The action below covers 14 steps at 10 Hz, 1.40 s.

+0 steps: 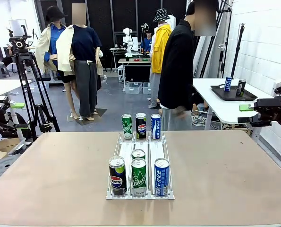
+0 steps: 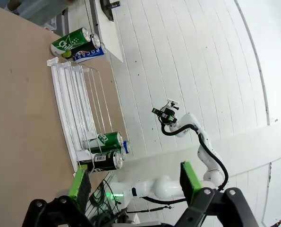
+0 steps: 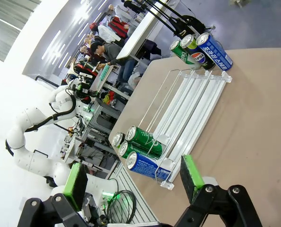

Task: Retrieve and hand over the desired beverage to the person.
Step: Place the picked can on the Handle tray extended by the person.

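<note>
On the table stands a clear three-lane rack (image 1: 127, 151) with drink cans. At its near end are a black Pepsi can (image 1: 117, 176), a green can (image 1: 139, 176) with a second green one behind it, and a blue can (image 1: 162, 177). Three more cans (image 1: 140, 126) stand at the far end. The person (image 1: 177, 71) in a black jacket stands beyond the far edge, arms down. My left gripper (image 1: 12, 116) (image 2: 134, 182) hangs open off the table's left side. My right gripper (image 1: 247, 114) (image 3: 133, 178) hangs open off the right side. Neither touches a can.
The tabletop (image 1: 225, 170) is bare on both sides of the rack. A white side table (image 1: 216, 101) with a tray of cans stands at the back right. A camera tripod (image 1: 29, 90) stands at the back left.
</note>
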Available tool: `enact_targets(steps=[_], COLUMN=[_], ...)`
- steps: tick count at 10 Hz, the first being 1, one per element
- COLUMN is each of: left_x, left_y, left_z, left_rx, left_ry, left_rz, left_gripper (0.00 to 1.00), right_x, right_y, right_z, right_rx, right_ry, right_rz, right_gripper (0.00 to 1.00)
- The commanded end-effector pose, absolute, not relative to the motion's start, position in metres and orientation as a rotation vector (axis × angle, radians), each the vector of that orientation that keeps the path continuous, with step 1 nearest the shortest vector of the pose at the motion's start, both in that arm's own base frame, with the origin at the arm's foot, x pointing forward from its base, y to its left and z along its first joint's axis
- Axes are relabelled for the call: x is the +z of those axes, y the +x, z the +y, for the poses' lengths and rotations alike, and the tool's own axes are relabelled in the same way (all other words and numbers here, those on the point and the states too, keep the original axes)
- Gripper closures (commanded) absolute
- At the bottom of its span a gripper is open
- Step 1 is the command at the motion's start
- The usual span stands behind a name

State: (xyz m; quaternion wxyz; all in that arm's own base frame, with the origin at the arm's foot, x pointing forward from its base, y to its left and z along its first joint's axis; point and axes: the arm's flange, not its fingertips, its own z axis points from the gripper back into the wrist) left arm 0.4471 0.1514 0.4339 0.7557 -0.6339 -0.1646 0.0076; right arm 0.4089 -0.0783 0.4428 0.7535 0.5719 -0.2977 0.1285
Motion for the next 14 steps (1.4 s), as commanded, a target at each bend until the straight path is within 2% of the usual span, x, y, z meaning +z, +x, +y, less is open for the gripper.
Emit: enact_targets(steps=[1, 14], left_x=[0.4328, 0.4328], left_y=[0.4451, 0.4451], left_z=[0.1525, 0.1525], left_rx=[0.014, 0.014], left_ry=[-1.379, -1.379], left_rz=[-0.368, -0.368], left_gripper=[0.0, 0.0], right_x=[0.4435, 0.4435], right_y=[0.4083, 0.4083], right_z=[-0.077, -0.077], right_rx=[0.282, 0.282], right_ry=[1.261, 1.261], right_rz=[-0.656, -0.656], right_gripper=[0.0, 0.0])
